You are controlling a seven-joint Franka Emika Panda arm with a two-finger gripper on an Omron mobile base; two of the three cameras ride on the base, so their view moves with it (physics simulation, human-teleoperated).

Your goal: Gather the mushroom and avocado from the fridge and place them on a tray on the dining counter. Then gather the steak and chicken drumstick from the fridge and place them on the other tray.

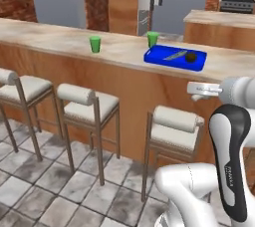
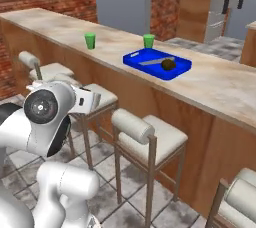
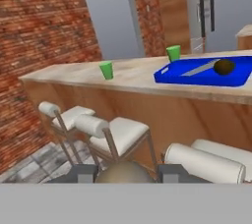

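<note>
The blue tray (image 1: 175, 56) sits on the dining counter surface (image 1: 60, 39), with the dark avocado (image 1: 191, 57) resting inside it near one end and a grey knife (image 1: 174, 55) lying beside it. One green cup (image 1: 152, 39) stands just beside the tray's far edge; a second green cup (image 1: 95, 44) stands well apart along the surface. In the hand view the fingers (image 3: 124, 173) are spread wide around a rounded tan mushroom (image 3: 124, 173), low in front of the padded stools (image 3: 115, 132). The grey fridge (image 3: 206, 16) stands in the background beyond the counter.
</note>
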